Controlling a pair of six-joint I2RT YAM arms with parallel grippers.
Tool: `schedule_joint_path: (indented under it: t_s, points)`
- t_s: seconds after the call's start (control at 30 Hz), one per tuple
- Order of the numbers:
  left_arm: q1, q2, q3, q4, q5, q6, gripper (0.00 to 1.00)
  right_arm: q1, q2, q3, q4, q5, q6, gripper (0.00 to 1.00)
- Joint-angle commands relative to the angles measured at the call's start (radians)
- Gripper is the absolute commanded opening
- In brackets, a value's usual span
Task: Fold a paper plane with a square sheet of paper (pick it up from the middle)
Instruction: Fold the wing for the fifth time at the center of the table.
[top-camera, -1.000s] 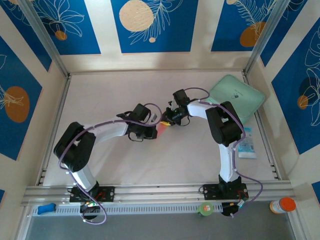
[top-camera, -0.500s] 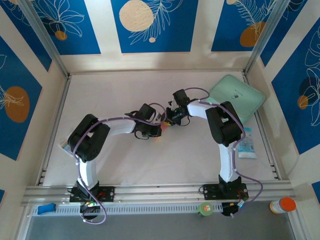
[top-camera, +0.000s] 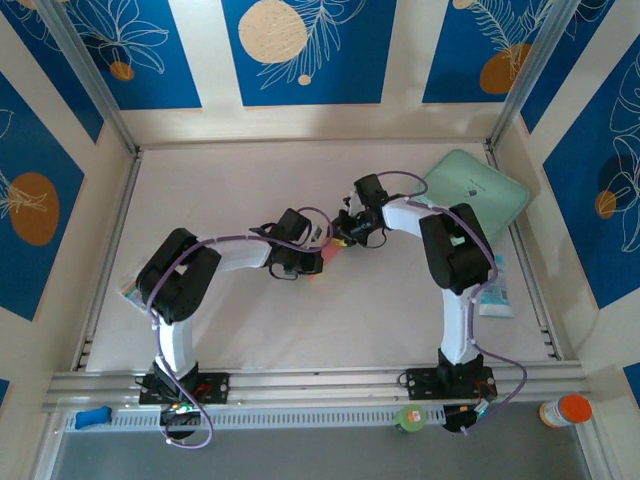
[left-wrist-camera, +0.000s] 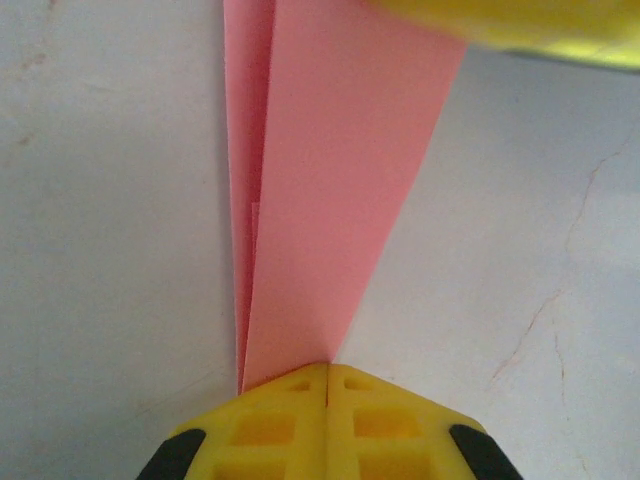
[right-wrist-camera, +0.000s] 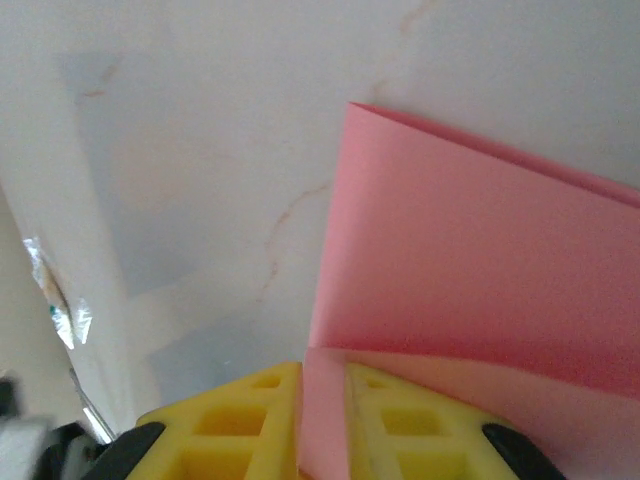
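Over the pale counter (top-camera: 230, 190), the left tool (left-wrist-camera: 327, 385) had just clamped the paper plane (left-wrist-camera: 330, 200), with the right tool (right-wrist-camera: 323, 400) partly open beside it, probably for creasing.

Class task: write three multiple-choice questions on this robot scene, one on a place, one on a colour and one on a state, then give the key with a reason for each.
1. Where on the table does the mint-green pad lie?
A. far right corner
B. near left corner
C. between the arms' bases

2. What colour is the folded paper?
A. blue
B. salmon-pink
C. white

3. How is the left gripper?
A. wide open above the paper
B. shut on the paper's narrow end
C. shut on the pad

Key:
1 A, the top view shows the pad against the far right corner.
2 B, both wrist views show pink paper.
3 B, its yellow fingers meet, with the paper tapering in between them.
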Motion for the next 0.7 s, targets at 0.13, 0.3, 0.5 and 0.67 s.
schedule_joint_path:
  t_s: [0.13, 0.3, 0.5, 0.67]
  points:
    - [-0.004, -0.015, -0.060, -0.075, 0.011, -0.008, 0.00, 0.014, -0.118, -0.101, 0.019, 0.033, -0.007, 0.18]
    - [-0.003, -0.042, -0.077, -0.077, 0.042, -0.013, 0.00, 0.032, -0.069, -0.079, 0.016, 0.030, -0.010, 0.18]
    - [-0.004, -0.090, -0.094, -0.087, 0.077, -0.005, 0.00, 0.063, -0.013, -0.054, 0.002, 0.038, -0.004, 0.17]
    - [-0.005, -0.135, -0.082, -0.051, 0.121, 0.005, 0.03, 0.089, 0.000, -0.075, 0.005, 0.038, 0.008, 0.16]
